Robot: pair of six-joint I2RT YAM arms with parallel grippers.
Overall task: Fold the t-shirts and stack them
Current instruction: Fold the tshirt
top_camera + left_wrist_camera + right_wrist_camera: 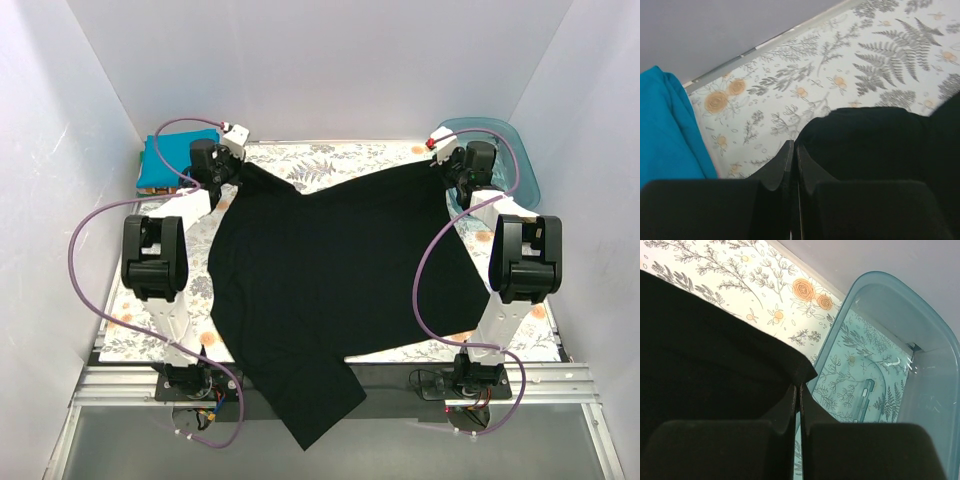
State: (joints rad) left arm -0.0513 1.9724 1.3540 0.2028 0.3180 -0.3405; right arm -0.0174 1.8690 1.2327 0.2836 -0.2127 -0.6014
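A large black t-shirt (340,260) lies spread across most of the table, and one part (310,410) hangs over the near edge. My left gripper (232,178) is at its far left corner, shut on the black cloth (875,145), which bulges to the right of the closed fingertips (794,146). My right gripper (445,172) is at the far right corner, pinching the pointed tip of the black t-shirt (700,355) between closed jaws (799,387). A folded bright blue t-shirt (165,160) sits at the far left, left of my left gripper (665,135).
The floral tablecloth (330,160) covers the table. A translucent teal tub (520,160) stands at the far right corner, right beside my right gripper (920,365). White walls close in the back and both sides.
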